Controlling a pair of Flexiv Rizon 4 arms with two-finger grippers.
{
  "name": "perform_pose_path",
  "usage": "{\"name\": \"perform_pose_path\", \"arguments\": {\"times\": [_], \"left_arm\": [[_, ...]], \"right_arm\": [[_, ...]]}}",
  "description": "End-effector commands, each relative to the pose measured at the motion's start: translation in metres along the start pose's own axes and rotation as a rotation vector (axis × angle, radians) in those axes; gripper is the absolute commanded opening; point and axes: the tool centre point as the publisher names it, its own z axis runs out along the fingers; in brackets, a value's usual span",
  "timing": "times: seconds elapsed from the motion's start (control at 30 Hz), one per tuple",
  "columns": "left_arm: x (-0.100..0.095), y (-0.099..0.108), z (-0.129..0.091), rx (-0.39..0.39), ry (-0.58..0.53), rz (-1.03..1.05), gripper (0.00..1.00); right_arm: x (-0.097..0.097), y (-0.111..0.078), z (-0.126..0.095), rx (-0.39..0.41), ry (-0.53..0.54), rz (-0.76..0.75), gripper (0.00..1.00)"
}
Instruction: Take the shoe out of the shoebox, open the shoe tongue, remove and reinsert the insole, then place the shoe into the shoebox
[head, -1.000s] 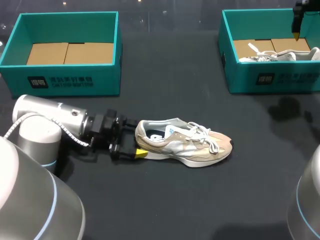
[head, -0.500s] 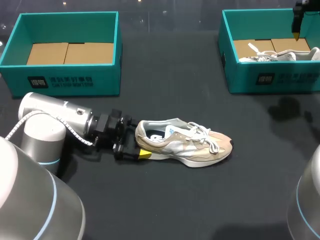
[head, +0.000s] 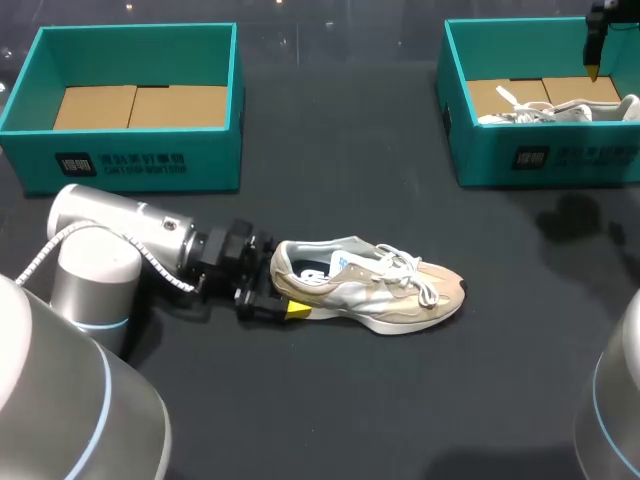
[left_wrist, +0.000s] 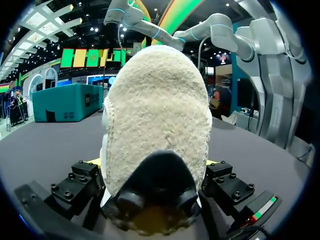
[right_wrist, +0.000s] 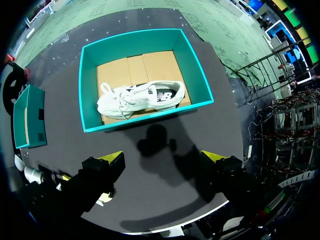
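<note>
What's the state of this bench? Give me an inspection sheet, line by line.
Surface: dark table.
Job's things: tan shoe upright on the table, toe pointing to the robot's right; white shoe lies in the right box; left box shows only cardboard.
Clutter: nothing seen.
Tools: left tool at the tan shoe's heel, grip unclear; right tool open, above the right box.
Cables: coiled cable runs along the left arm.
Surroundings: nothing seen reaching over the table.
</note>
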Motion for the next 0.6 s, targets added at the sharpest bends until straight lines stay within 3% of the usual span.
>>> {"name": "perform_pose_path", "arguments": {"times": [0.03,0.07,0.6], "left_arm": [[0.0000,0.0021,0.0054,0.001,-0.011,-0.004,0.38],[0.0000,0.0022,0.0055,0.002,-0.012,-0.005,0.00],[0.0011,0.0015,0.0025,0.003,-0.036,-0.011,0.00]], "right_arm": [[0.0000,0.0000,0.0001,0.000,0.000,0.000,1.00],[0.0000,0.0000,0.0001,0.000,0.000,0.000,1.00],[0.0000,0.0000,0.0001,0.000,0.000,0.000,1.00]]}}
